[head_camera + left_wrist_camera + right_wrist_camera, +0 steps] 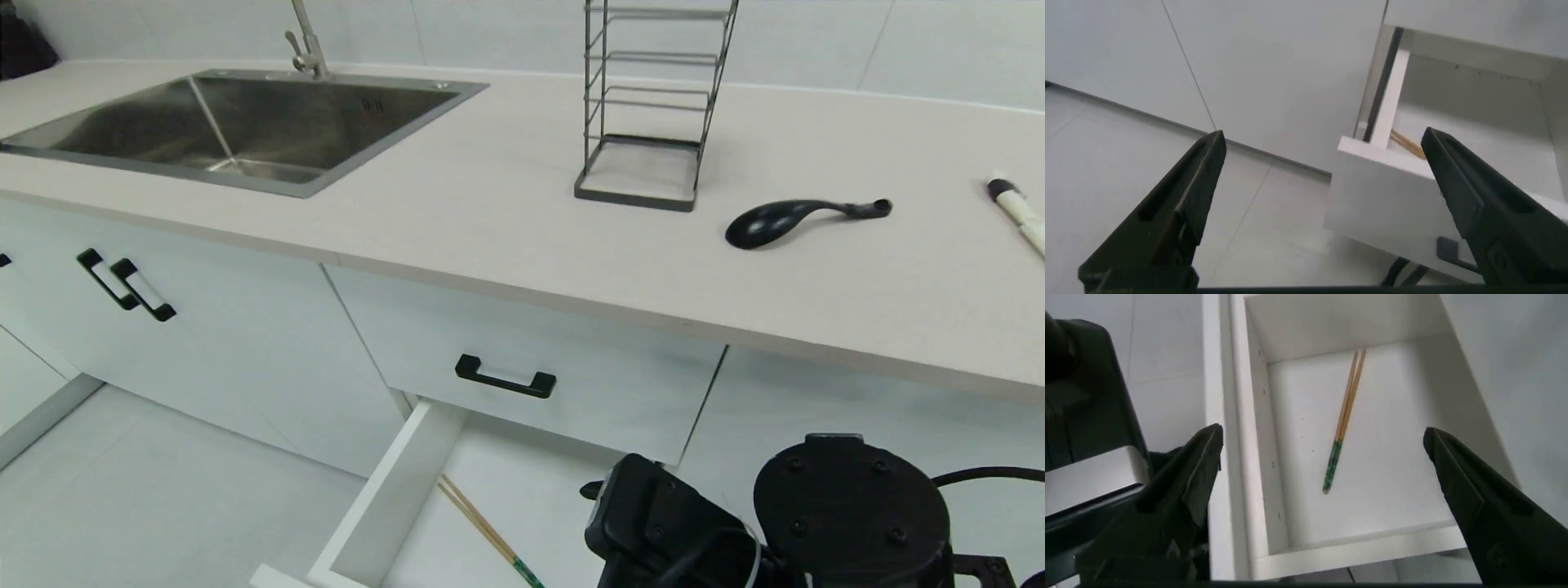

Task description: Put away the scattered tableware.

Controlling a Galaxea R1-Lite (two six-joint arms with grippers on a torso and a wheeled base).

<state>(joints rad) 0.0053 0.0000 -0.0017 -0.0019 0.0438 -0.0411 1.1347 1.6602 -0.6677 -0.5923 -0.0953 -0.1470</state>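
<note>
The surface (pixel 490 204) carries one sink (pixel 310 114) well left of the one wire rack (pixel 633 198), with bare room between. One open drawer (pixel 384 498) sits below the rack. The right gripper (pixel 1321 433) hangs over it and the left gripper (pixel 1323 139) beside its corner, both jaws apart. One black spoon (pixel 767 222) lies just right of the rack, and one white utensil (pixel 1020 214) lies farther right at the edge. Two chopsticks (pixel 1344 416) lie in the drawer.

In the upper left of my head view I see a brushed stainless-steel sink (pixel 326 122) sunk into the pale beige countertop (pixel 490 204), with a chrome tap (pixel 306 45) at its back edge. Top centre stands a dark grey wire rack (pixel 633 198) — tiered, upright. Lower left, white cabinet doors (pixel 245 351) carry two black bar handles (pixel 143 290) — a third black handle (pixel 504 377) sits centre frame.
</note>
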